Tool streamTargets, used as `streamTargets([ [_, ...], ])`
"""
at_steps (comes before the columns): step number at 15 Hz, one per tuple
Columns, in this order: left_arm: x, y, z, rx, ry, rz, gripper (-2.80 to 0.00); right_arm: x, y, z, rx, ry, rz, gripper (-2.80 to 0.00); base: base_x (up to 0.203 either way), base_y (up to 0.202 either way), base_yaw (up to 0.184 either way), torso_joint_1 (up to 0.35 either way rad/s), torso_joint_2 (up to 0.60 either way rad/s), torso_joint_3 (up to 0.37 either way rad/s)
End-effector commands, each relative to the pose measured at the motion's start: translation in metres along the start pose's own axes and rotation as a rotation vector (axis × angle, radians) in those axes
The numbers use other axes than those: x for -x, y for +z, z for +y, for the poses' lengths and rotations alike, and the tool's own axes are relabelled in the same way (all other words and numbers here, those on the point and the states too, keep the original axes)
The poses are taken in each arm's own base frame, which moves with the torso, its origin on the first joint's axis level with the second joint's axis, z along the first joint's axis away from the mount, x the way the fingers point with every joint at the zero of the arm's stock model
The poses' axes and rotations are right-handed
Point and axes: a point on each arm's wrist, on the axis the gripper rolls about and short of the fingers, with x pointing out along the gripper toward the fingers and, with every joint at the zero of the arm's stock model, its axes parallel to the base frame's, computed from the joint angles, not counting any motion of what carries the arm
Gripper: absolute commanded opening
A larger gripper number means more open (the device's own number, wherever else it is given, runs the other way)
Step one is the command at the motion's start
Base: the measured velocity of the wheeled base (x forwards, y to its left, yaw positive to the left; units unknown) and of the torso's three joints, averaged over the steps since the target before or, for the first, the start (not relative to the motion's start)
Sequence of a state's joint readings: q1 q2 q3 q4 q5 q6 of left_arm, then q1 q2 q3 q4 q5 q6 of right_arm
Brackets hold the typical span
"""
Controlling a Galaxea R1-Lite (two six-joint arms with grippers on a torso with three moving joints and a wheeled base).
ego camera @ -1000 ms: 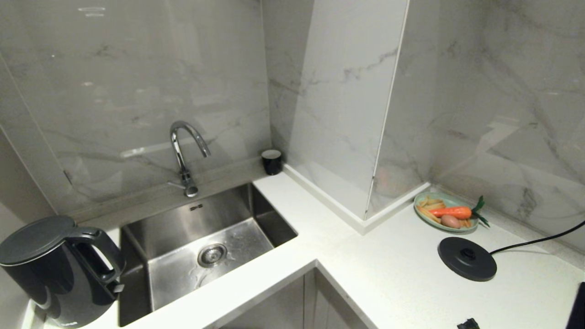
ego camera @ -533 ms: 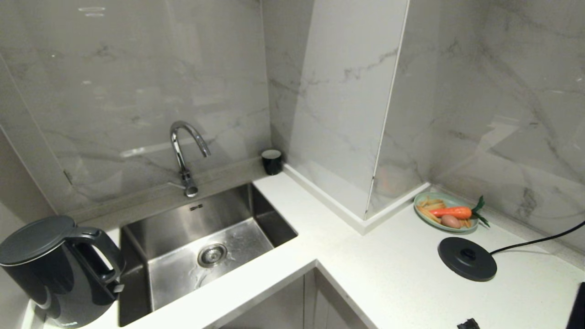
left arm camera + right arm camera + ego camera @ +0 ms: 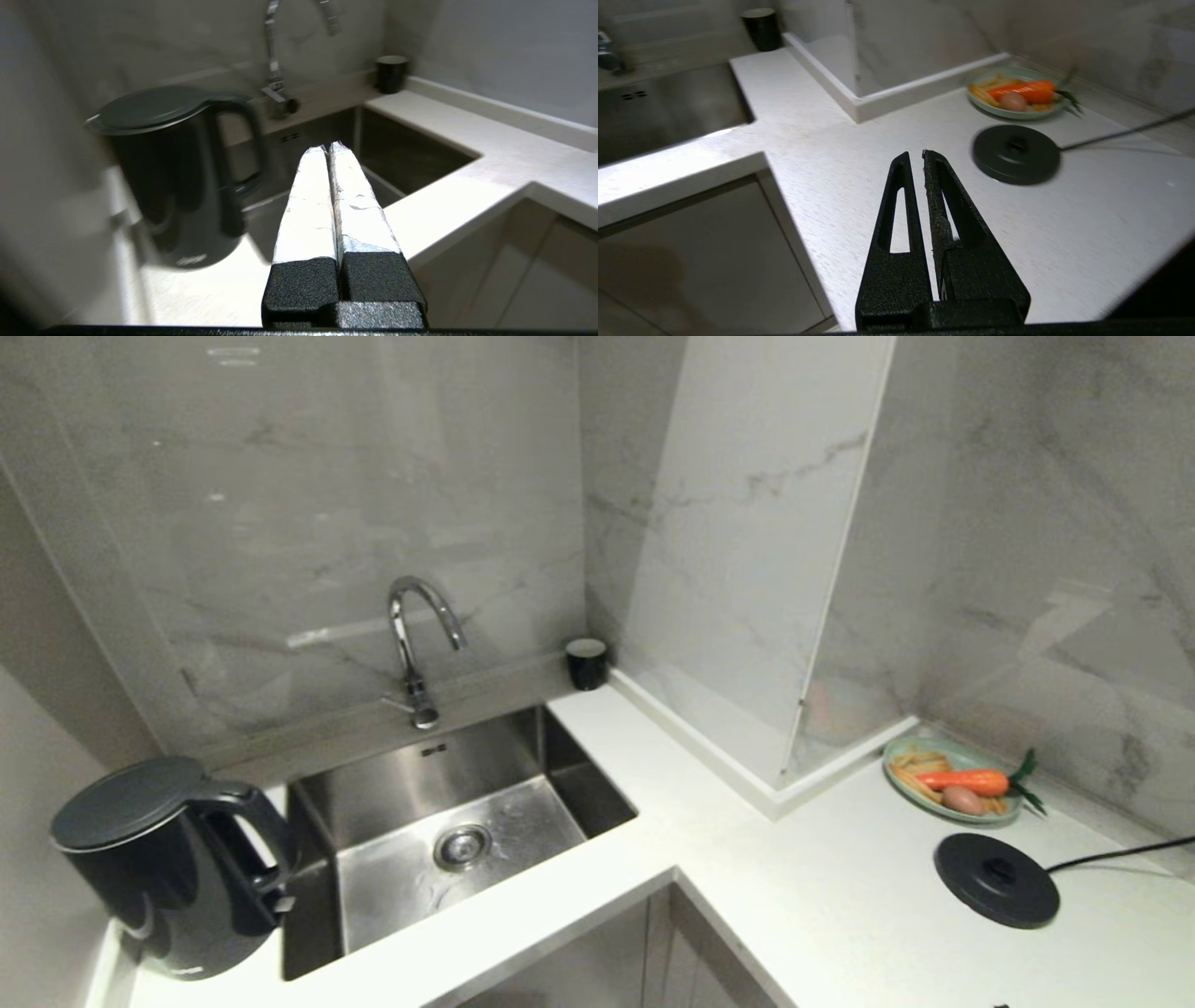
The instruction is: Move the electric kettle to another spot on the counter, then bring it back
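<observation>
The electric kettle (image 3: 168, 868), a tall glossy black jug with a flat lid and a big loop handle turned toward the sink (image 3: 448, 821), stood upright at the far left end of the white speckled table (image 3: 822, 896). Its round base disc (image 3: 996, 879) lay well apart on the right wing, near a plate of vegetables (image 3: 962, 782). Marble-look panels lined the walls. The left gripper (image 3: 328, 150) and right gripper (image 3: 915, 156) were both clenched empty.
</observation>
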State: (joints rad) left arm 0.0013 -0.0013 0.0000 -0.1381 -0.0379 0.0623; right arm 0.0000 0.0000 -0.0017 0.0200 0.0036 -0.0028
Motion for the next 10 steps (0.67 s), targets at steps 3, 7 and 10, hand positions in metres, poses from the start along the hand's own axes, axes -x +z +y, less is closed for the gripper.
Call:
streamTargets([
  [3, -0.002, -0.0113, -0.0006, 0.001, -0.003, 0.041, -2.8, 0.0, 0.0, 0.0, 0.001, -0.001, 0.0, -2.8, -0.003, -0.008, 0.176, 0.004, 0.0, 0.003],
  [7, -0.002, -0.0113, -0.0007, 0.001, -0.004, 0.041, -2.8, 0.0, 0.0, 0.0, 0.002, 0.001, 0.0, -2.8, -0.001, -0.006, 0.174, 0.004, 0.0, 0.004],
  [10, -0.002, -0.0113, -0.0007, 0.001, -0.004, 0.041, -2.8, 0.0, 0.0, 0.0, 0.002, 0.001, 0.0, -2.8, -0.002, -0.007, 0.178, 0.002, 0.01, 0.003],
])
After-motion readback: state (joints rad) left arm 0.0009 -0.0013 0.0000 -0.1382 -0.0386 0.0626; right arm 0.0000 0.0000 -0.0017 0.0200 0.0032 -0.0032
